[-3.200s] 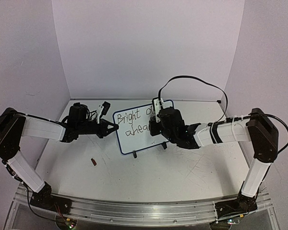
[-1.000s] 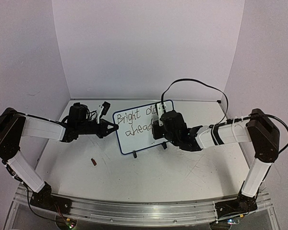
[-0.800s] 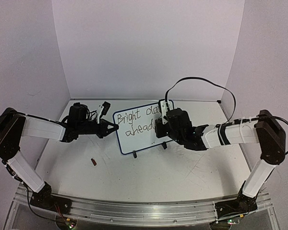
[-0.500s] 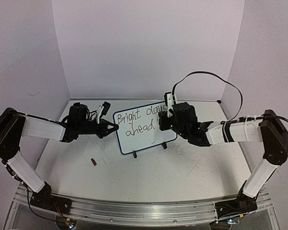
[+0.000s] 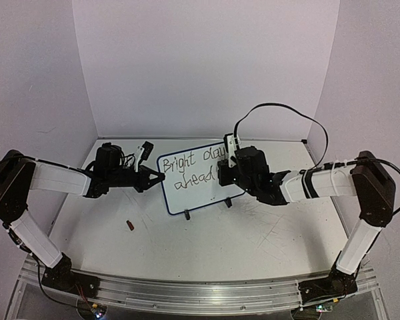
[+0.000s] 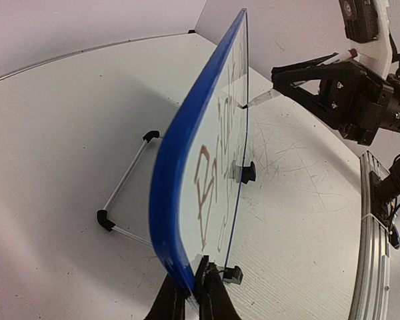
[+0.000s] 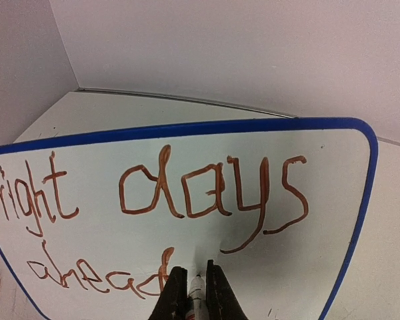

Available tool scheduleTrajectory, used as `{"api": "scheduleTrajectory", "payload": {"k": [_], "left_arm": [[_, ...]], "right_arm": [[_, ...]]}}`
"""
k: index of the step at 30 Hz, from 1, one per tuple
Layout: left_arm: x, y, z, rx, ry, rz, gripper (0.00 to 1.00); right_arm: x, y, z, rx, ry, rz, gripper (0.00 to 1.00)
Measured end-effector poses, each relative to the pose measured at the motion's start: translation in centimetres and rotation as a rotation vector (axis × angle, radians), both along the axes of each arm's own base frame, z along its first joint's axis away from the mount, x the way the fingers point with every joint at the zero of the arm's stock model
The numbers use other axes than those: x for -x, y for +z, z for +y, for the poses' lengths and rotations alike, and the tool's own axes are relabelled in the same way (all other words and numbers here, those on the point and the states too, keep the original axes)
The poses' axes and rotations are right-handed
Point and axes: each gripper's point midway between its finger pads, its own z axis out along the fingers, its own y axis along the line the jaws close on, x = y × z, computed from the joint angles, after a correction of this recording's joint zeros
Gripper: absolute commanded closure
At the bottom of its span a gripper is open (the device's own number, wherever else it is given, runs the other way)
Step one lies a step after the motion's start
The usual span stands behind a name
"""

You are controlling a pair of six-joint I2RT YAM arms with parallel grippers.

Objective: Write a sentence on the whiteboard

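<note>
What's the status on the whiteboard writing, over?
Left gripper shut on whiteboard edge. Right gripper shut on marker, tip at board after "ahead". Sentence reads "Bright days ahead", no full stop seen. No obstruction.

The left arm (image 5: 57, 178) reaches rightward from centre left, low and nearly level, its left hand (image 5: 157, 178) pinched on the whiteboard (image 5: 200, 196) edge. The right arm (image 5: 320, 183) stretches leftward from centre right, its right hand (image 5: 221, 175) clamping a marker (image 7: 197, 289).

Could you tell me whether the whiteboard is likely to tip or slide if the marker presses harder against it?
Probably light and tippy: the whiteboard stands nearly upright on a thin wire stand and small feet. Pressing would likely push it backward, though the left gripper pinching its rim should steady it.
</note>
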Motion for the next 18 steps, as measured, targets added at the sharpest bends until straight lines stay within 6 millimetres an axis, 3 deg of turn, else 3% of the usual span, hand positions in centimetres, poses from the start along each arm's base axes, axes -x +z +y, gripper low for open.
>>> {"api": "scheduleTrajectory", "payload": {"k": [18], "left_arm": [[-0.1, -0.1, 0.1, -0.002, 0.007, 0.002, 1.0]], "right_arm": [[0.2, -0.3, 1.3, 0.003, 0.028, -0.002, 1.0]]}}
